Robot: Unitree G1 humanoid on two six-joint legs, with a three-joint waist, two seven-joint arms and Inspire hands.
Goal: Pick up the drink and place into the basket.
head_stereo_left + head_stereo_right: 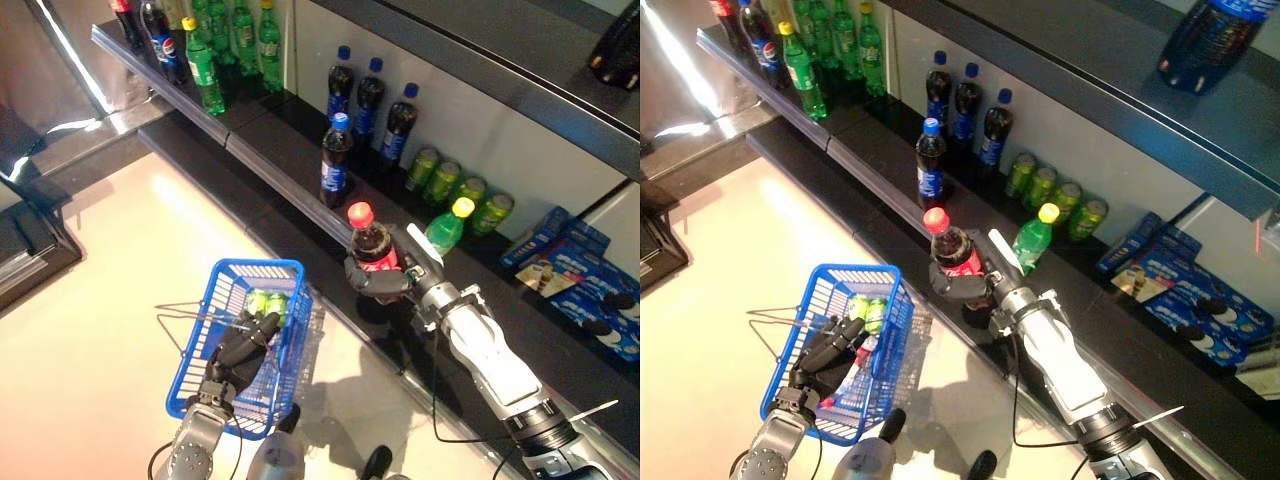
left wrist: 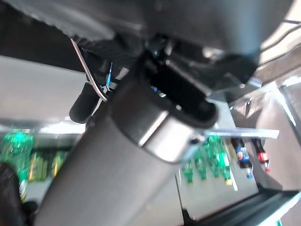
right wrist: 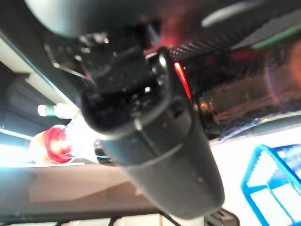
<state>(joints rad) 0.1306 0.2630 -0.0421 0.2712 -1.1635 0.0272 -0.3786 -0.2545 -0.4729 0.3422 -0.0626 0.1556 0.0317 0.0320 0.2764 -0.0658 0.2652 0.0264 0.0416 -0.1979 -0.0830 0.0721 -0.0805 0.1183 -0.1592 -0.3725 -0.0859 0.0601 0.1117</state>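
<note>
Red-capped cola bottle (image 1: 371,243) sits gripped in right hand (image 1: 385,280) beside blue plastic basket (image 1: 240,345).

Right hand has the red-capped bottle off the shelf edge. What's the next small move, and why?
Probably swing the right hand leftward toward the basket. Its fingers are curled round the bottle, which stands upright in front of the shelf, to the right of the basket. The left hand holds the basket by its handle, and green cans already lie inside.
</note>
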